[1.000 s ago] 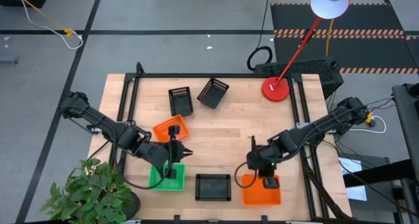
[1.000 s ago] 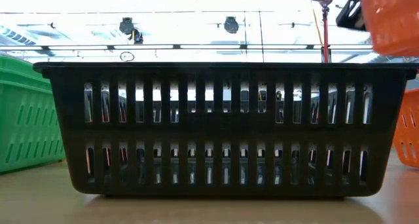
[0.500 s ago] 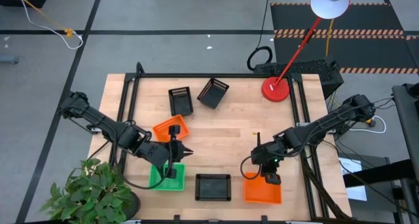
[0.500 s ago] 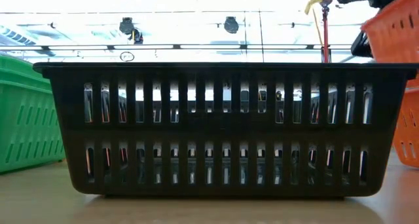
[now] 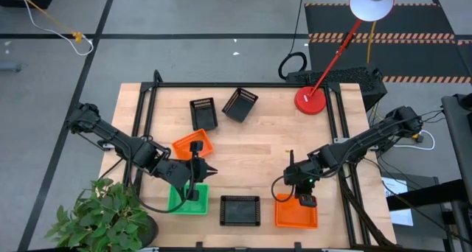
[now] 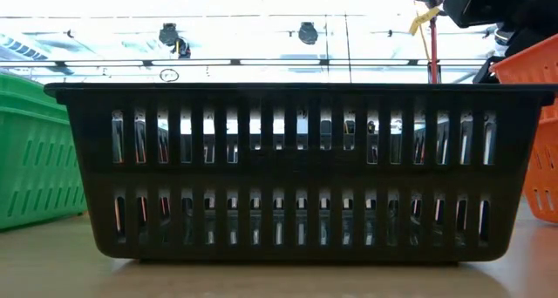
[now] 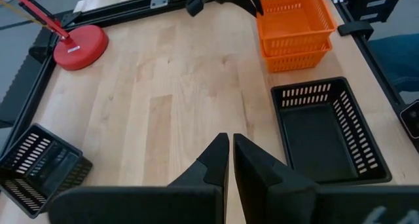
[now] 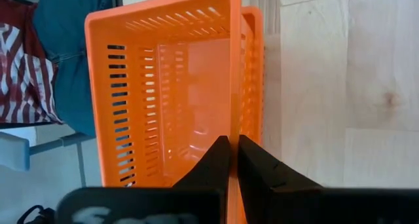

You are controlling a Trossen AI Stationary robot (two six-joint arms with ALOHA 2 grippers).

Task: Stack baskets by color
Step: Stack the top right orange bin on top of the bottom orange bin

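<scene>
My right gripper (image 8: 232,142) is shut on an orange basket (image 5: 296,211) at the near right, which sits over a second orange basket (image 8: 253,73). In the low view its rim (image 6: 532,67) slopes above the lower one (image 6: 545,176). My left gripper (image 7: 230,140) hangs shut, with nothing in it, above a green basket (image 5: 188,200) at the near left. A third orange basket (image 5: 193,145) rests on the table just beyond it. One black basket (image 5: 241,210) stands at the near middle, and two more (image 5: 203,113) (image 5: 240,104) lie at the far side. My right gripper pinches one side wall (image 8: 232,116) of the upper orange basket at its rim, one finger inside the basket and one outside. The fingers come slanting down from above and from the far side. The basket is tilted and partly inside the lower orange basket.
A red round lamp base (image 5: 310,100) stands at the far right corner, its arm reaching up and away. A potted plant (image 5: 103,215) sits off the near left corner. Bare wood (image 7: 183,73) lies between the two arms. A person's clothing (image 8: 59,60) shows beyond the near edge.
My right gripper has come down and slightly to the right with the orange basket. The basket was lifted high in the low view and now sits lower, into the other orange basket, with its rim tilted.
</scene>
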